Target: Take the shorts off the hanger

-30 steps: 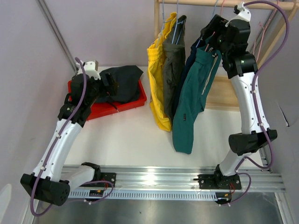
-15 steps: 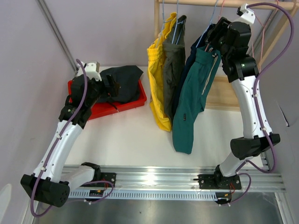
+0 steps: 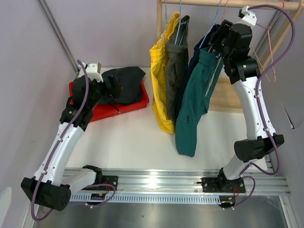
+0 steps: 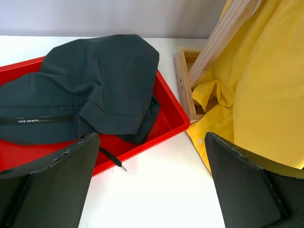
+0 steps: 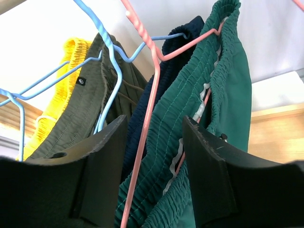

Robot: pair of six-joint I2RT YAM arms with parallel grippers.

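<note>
Four shorts hang on wire hangers from the wooden rail: yellow, olive-grey, navy and teal green. The black shorts lie bunched in the red tray. My right gripper is up at the hanger tops. In the right wrist view its jaws are closing on the teal green shorts' elastic waistband, with the pink hanger wire also between them. My left gripper hovers by the tray, open and holding nothing.
A wooden rack frame stands behind the hanging shorts, its foot beside the tray. Blue hangers carry the olive-grey and yellow shorts. A bare pink hanger dangles at the far right. A slanted metal pole crosses the left wall.
My right wrist has barely moved at the hanger tops, and its jaws have narrowed onto the teal green waistband. The left arm has not moved.
</note>
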